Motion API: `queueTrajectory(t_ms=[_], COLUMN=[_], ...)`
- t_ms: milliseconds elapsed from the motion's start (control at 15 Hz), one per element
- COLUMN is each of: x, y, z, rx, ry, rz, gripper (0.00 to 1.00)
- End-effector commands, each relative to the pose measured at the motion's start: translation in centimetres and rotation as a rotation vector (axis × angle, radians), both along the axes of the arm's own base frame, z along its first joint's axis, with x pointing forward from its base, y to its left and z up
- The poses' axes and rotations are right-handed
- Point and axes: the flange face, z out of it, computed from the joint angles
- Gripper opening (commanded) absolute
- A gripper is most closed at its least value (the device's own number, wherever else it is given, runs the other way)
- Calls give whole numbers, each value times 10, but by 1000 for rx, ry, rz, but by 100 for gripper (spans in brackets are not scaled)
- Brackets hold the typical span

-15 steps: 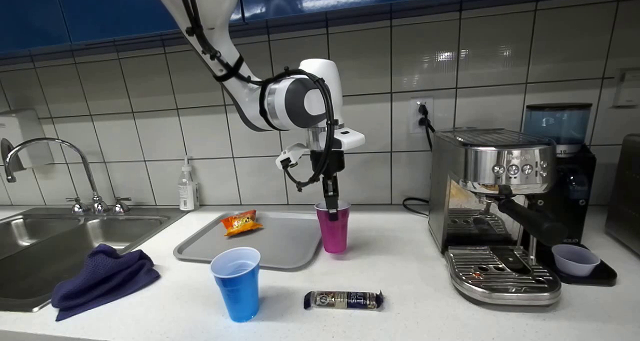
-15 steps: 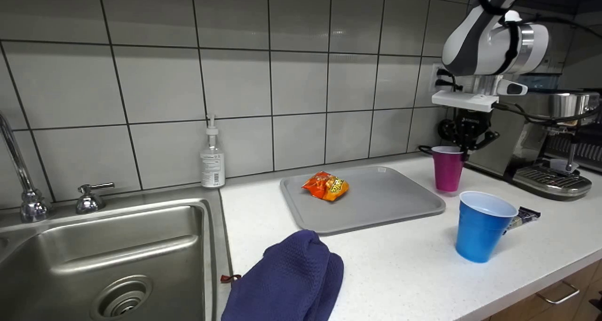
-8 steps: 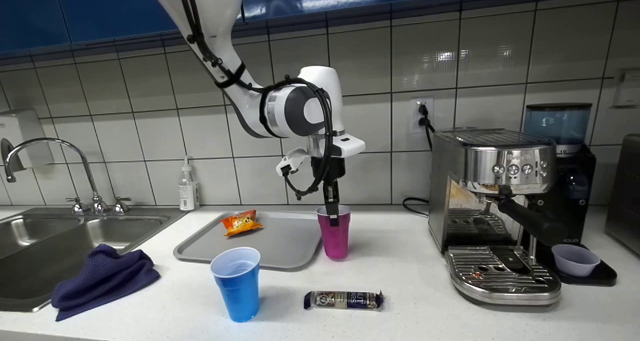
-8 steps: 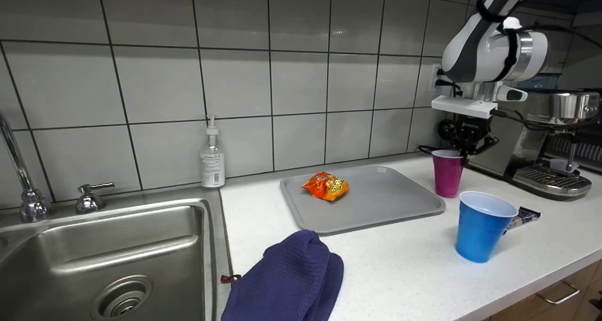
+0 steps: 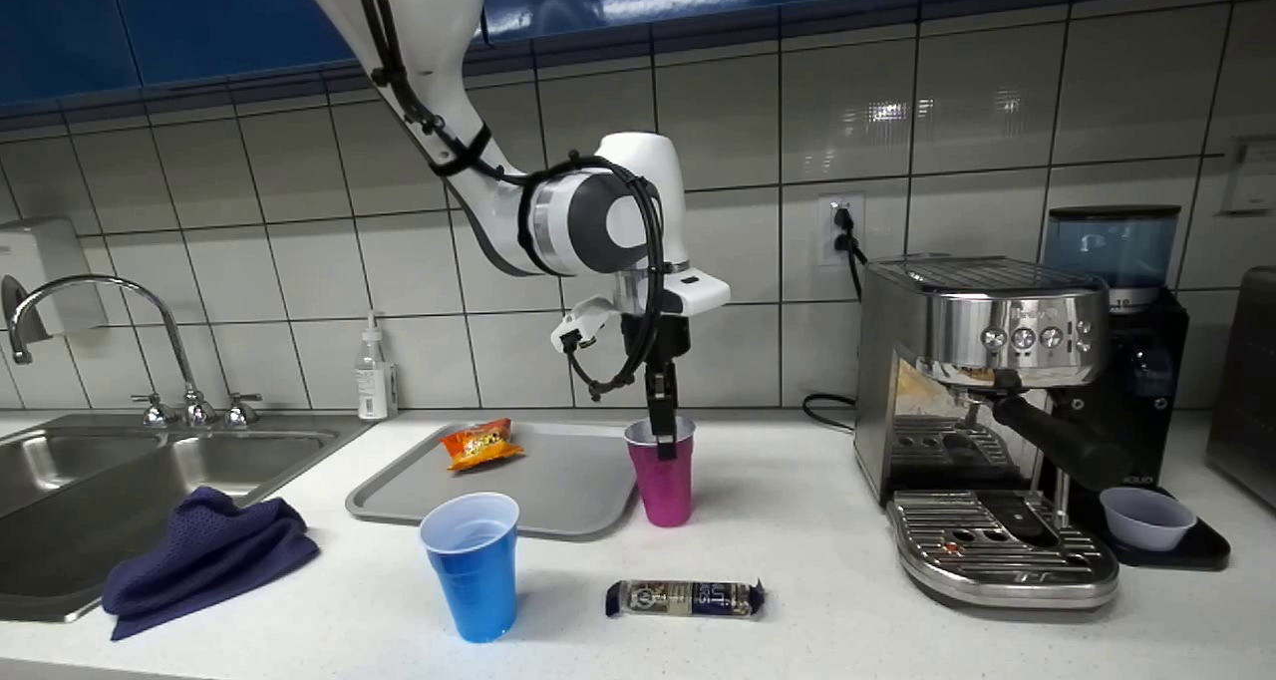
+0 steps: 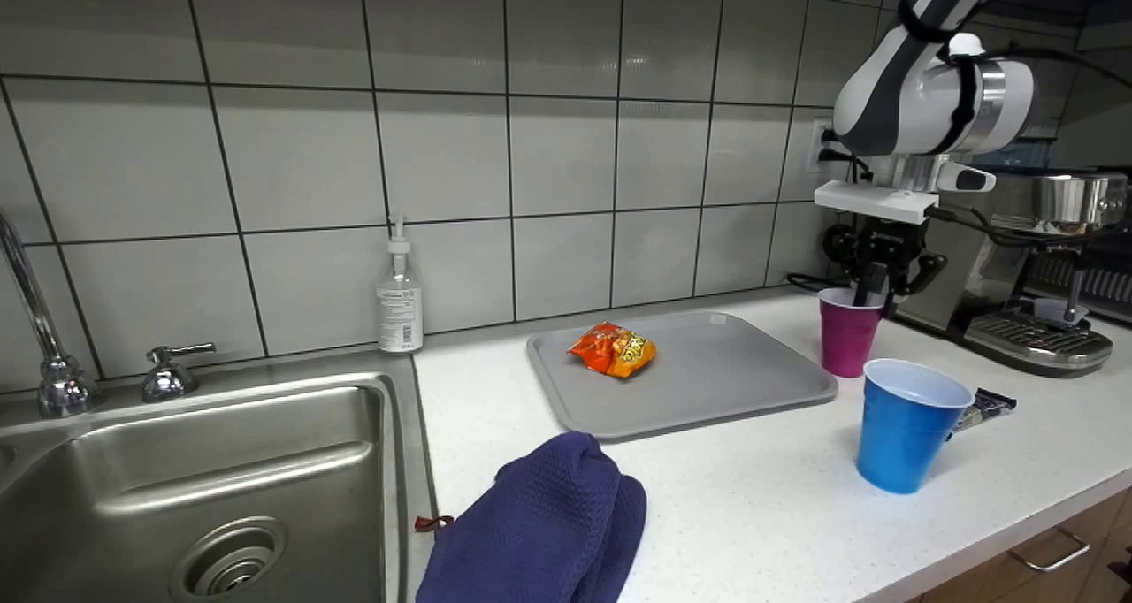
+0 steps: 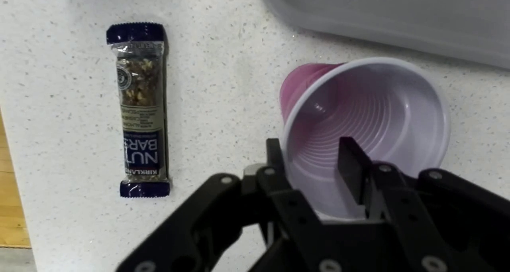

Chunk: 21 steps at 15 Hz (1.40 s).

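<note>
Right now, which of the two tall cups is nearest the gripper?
The magenta cup: the open gripper straddles its rim, one finger inside. The blue cup stands apart, untouched.

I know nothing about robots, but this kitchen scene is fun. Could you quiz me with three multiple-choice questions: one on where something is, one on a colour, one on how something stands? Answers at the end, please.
1. Where is the orange snack packet?
A) In the sink
B) On the gray tray
C) Under the towel

2. What colour is the outside of the cup at the gripper?
A) Pink
B) Yellow
C) Green

3. How do the gripper's jaws stand?
A) Shut on the tray's rim
B) Shut on nothing
C) Apart, one finger inside the cup

Right letters:
1: B, both exterior views show the packet within the tray's rim.
2: A, its outer wall shows pink in every view.
3: C, the wrist view shows a gap with the cup's rim passing through it.
</note>
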Motion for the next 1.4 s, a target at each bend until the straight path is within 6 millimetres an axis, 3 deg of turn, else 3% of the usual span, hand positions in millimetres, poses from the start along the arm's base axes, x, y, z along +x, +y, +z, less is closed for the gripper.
queueTrajectory(t_ms=[0, 267, 667, 1333], x=[-1, 3, 16, 38], y=[7, 22, 65, 151], z=[20, 37, 55, 52], rx=[11, 14, 24, 58], ry=[-29, -55, -89, -91], rz=[-1, 32, 117, 273], gripper=[74, 100, 100, 100])
